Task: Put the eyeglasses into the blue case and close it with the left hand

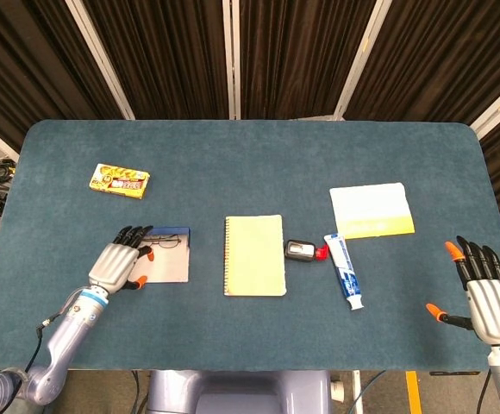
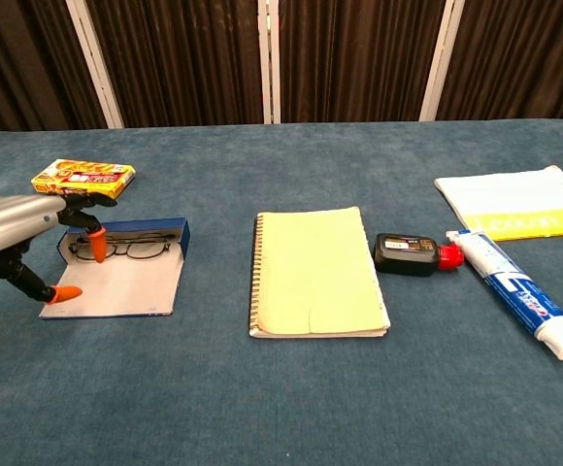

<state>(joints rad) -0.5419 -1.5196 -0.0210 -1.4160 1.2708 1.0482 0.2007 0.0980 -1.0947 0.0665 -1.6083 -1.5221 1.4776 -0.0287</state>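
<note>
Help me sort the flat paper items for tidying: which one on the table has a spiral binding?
The pale yellow notebook in the middle, its coil along the left edge. The yellow-and-white booklet further right shows no coil.
</note>
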